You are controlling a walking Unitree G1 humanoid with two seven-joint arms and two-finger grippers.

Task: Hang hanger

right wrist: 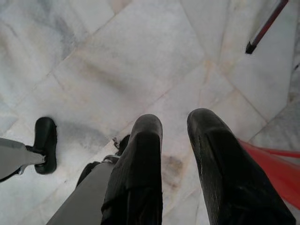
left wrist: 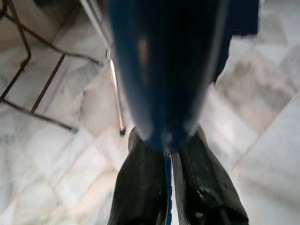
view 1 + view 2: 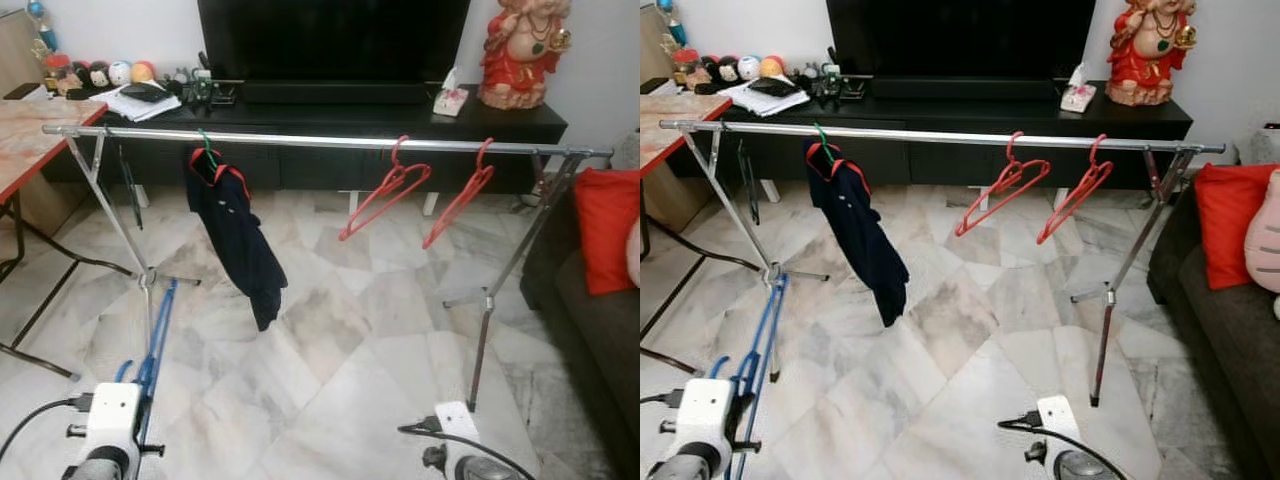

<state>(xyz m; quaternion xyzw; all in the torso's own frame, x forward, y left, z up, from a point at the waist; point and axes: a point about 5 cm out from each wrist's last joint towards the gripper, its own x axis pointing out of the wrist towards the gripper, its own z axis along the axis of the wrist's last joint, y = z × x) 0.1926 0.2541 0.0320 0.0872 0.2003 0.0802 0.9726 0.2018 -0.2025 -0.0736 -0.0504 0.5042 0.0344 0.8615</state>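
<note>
A silver clothes rail (image 3: pixel 330 143) spans the room in front of me. On it hang a navy garment (image 3: pixel 235 235) on a green hanger and two bare red hangers (image 3: pixel 385 190) (image 3: pixel 460 195). My left gripper (image 2: pixel 165 140) is shut on a blue hanger (image 3: pixel 155 350), which rises from my left wrist (image 3: pixel 105 425) toward the rack's left leg, low over the floor. My right gripper (image 1: pixel 174 123) is open over the marble floor, with nothing between its fingers; something red (image 1: pixel 276 173) lies beside one finger.
The rack's legs (image 3: pixel 482 340) (image 3: pixel 148 285) stand on the marble floor. A black TV console (image 3: pixel 330 120) runs behind the rail. A table (image 3: pixel 30 135) stands at the left, a dark sofa with a red cushion (image 3: pixel 605 230) at the right.
</note>
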